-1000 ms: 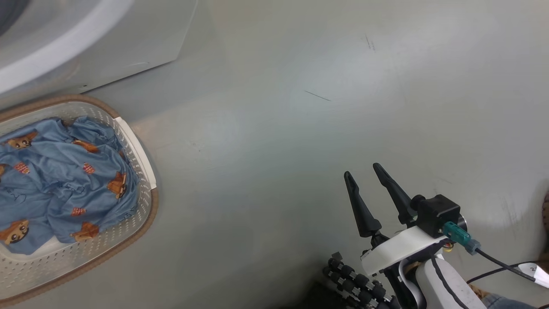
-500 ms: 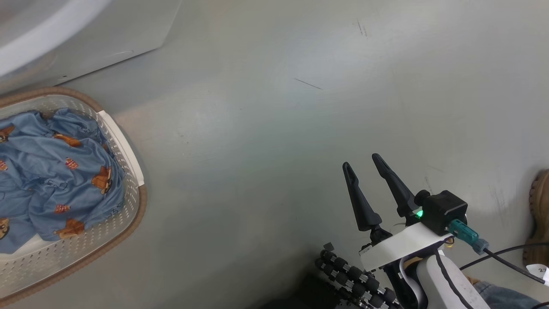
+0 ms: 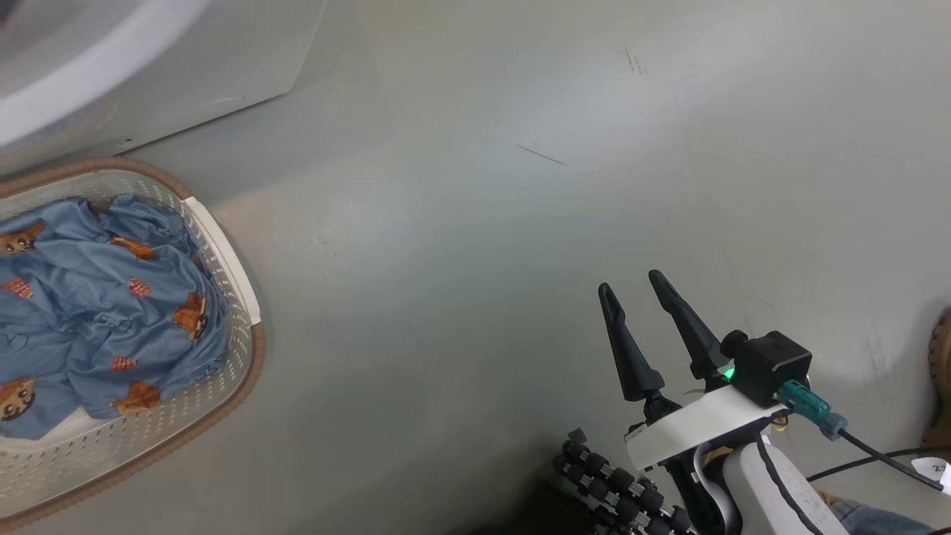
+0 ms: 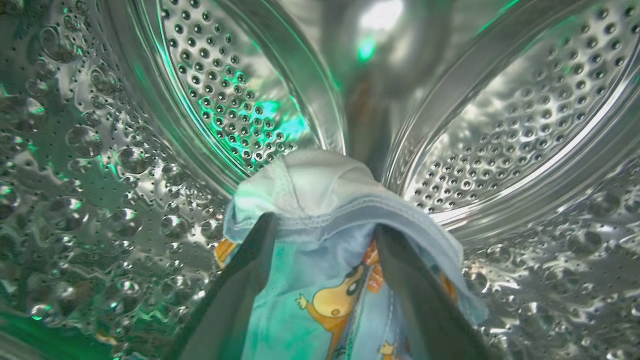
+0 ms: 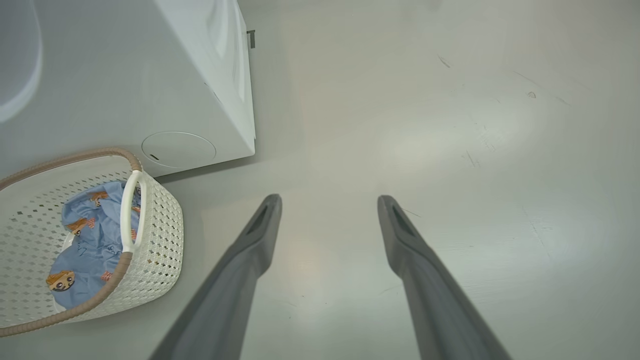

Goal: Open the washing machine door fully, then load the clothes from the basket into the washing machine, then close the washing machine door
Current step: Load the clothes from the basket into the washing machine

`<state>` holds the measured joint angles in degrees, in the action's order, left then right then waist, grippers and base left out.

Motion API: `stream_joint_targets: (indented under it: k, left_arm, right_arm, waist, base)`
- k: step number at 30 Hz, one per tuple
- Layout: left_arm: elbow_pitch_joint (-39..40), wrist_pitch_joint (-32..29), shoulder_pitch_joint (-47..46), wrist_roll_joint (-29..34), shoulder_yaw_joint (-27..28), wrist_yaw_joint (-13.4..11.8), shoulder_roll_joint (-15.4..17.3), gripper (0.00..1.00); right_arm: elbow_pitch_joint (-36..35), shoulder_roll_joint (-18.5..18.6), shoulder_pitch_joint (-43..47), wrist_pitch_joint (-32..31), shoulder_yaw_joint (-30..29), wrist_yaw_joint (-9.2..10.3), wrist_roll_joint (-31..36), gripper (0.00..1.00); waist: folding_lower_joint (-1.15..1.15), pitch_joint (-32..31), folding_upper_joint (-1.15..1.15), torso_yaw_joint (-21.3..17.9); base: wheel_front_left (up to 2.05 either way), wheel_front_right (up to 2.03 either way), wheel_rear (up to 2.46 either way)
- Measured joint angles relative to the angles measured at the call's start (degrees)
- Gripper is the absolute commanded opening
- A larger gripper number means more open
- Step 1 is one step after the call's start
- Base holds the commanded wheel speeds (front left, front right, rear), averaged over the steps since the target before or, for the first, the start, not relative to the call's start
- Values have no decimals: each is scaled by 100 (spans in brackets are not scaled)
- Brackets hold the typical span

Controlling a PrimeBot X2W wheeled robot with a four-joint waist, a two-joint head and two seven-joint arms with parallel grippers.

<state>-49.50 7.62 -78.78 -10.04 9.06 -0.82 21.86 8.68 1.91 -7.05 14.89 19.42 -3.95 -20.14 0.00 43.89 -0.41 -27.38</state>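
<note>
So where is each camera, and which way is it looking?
Head view: on the robot's head, looking down at the floor and the basket of clothes; the right gripper shows.
Left wrist view: inside the steel drum, looking along the left gripper, a garment draped across it.
Right wrist view: above the floor, looking along its own fingers toward the washing machine.
Shared: head and right wrist both see the basket and clothes.

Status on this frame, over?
Left claw open inside steel drum, printed blue garment draped over it. Right claw open, empty, over floor. More clothes in basket; nothing blocking.
</note>
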Motion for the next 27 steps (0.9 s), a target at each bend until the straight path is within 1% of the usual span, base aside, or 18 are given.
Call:
stream_joint_targets:
  k: [5, 11, 14, 17, 22, 24, 27]
  left_arm:
    - [-279, 20, 213, 151, -129, -74, -45, 100]
    - [-549, 311, 609, 124, -122, -74, -210, 100]
    - [-693, 421, 881, 51, -114, -63, -358, 100]
    - [-833, 505, 1171, 23, -125, 24, -508, 100]
    - [-957, 606, 1573, -53, -110, 81, -746, 100]
    - [-987, 616, 1727, -66, -137, 110, -886, 100]
    - [-1003, 665, 1990, -71, -204, 216, -1152, 100]
  right_arm:
    - [116, 0, -23, 0, -15, -1, 1, 100]
    - [244, 2, -103, 0, -31, -2, 1, 100]
    - [324, 5, -136, 0, -58, -3, 21, 100]
    - [400, 8, -187, 0, -101, -4, 62, 100]
    - [513, 13, -188, 0, -226, -11, 129, 100]
    - [539, 13, -187, 0, -308, -11, 131, 100]
    - [626, 15, -174, 0, -443, -12, 190, 100]
  waist:
    - [0, -166, 0, 94]
    - [0, -450, 0, 211]
    - [0, -628, 0, 269]
    - [0, -824, 0, 327]
    - [0, -1186, 0, 437]
    - [0, -1336, 0, 491]
    - [0, -1560, 0, 589]
  base:
    - [0, 0, 0]
    - [0, 0, 0]
    - [0, 0, 0]
    - [0, 0, 0]
    - [0, 0, 0]
    - [0, 0, 0]
    - [0, 0, 0]
